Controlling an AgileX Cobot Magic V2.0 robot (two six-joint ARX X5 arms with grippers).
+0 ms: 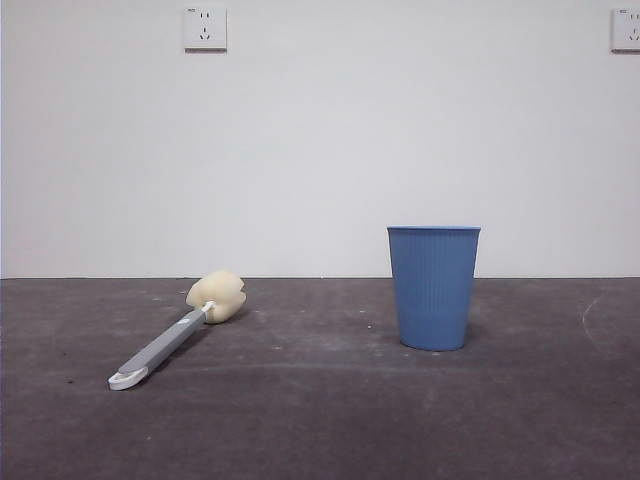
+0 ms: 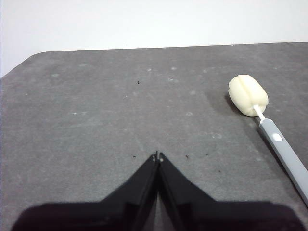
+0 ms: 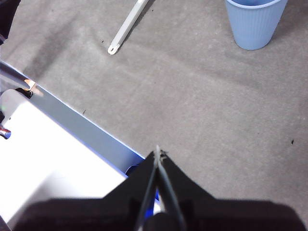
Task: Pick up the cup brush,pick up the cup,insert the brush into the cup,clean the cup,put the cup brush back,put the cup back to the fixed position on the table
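The cup brush (image 1: 175, 333) lies flat on the table (image 1: 320, 420) at the left, cream sponge head toward the wall and white looped end toward me. It also shows as the cup brush (image 2: 269, 125) in the left wrist view and as its handle (image 3: 126, 28) in the right wrist view. The blue ribbed cup (image 1: 433, 287) stands upright to the right, seen too as the cup (image 3: 255, 21). My left gripper (image 2: 157, 156) is shut and empty, well short of the brush. My right gripper (image 3: 157, 153) is shut and empty, far from the cup. Neither arm shows in the front view.
A white wall with two sockets (image 1: 205, 28) rises behind the table. The right wrist view shows the table's near edge with a pale metal frame (image 3: 72, 120) and a white floor or base beyond it.
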